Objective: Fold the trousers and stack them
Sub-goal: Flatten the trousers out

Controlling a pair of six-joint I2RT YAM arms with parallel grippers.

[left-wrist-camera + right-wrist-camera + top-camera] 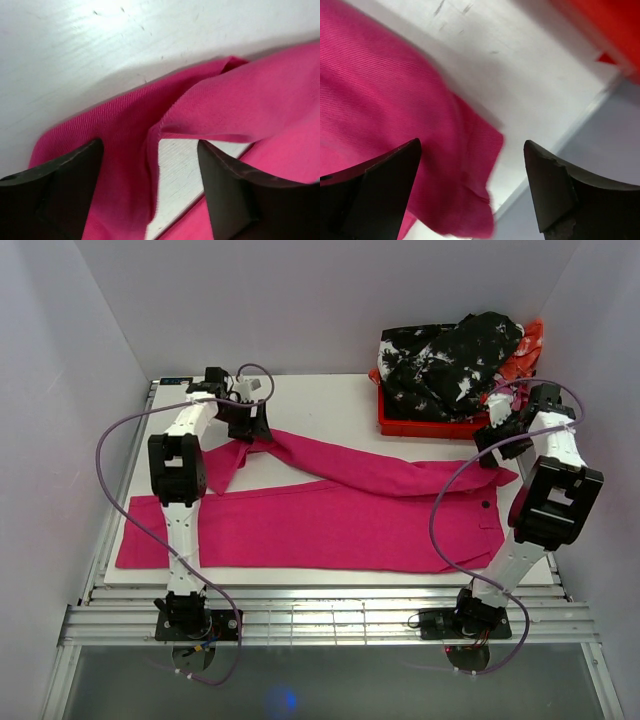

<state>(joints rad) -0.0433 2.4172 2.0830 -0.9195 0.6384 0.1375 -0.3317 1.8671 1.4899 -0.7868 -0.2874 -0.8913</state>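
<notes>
Top external view puts the trousers (330, 515) spread across the white bench (330, 400), waist at the right, one leg straight along the near side, the other slanting toward the far left. Your left fingers (60, 190) stand apart over that slanting leg's crumpled cuff, and your right fingers (375, 190) stand apart over the waist corner; neither holds cloth. The legs probably need laying one on the other, so pinch cuff hem and waist corner low, then carry both ends together so the edges meet. Beyond, the red crate (420, 426) holds a heaped black-and-white garment (450, 355), with orange cloth (528, 345) behind it.
</notes>
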